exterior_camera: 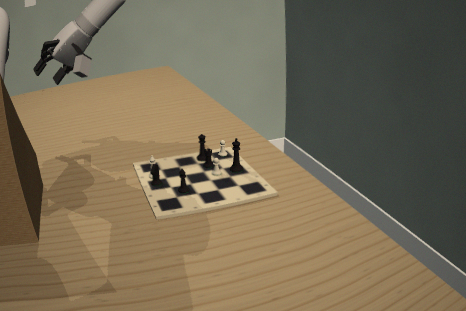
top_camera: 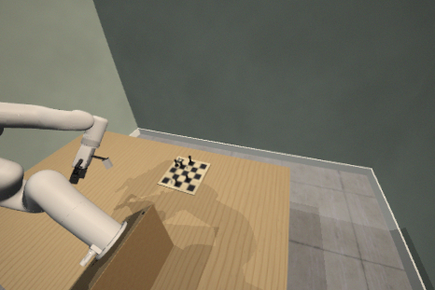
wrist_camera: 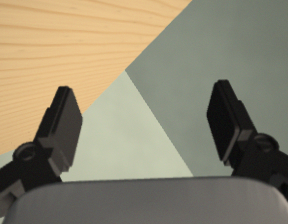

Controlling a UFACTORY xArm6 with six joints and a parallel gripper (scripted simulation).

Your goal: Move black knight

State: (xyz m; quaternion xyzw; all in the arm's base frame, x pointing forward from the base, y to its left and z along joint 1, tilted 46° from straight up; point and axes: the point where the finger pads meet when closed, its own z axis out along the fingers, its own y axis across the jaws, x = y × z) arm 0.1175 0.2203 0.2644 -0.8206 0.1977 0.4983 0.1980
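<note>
Black knight: small, dark, upright on the chessboard, in the far half between the taller black pieces; its exact square cannot be read. Just beside it stand a white pawn and a tall black piece; another tall black piece stands near on the right. Nearer, a black pawn and a second dark piece occupy the front rows. The board lies flat on the wooden desk. A brown box stands at the left. Farthest, the gripper hangs well apart from the board, fingers spread wide, holding nothing.
</note>
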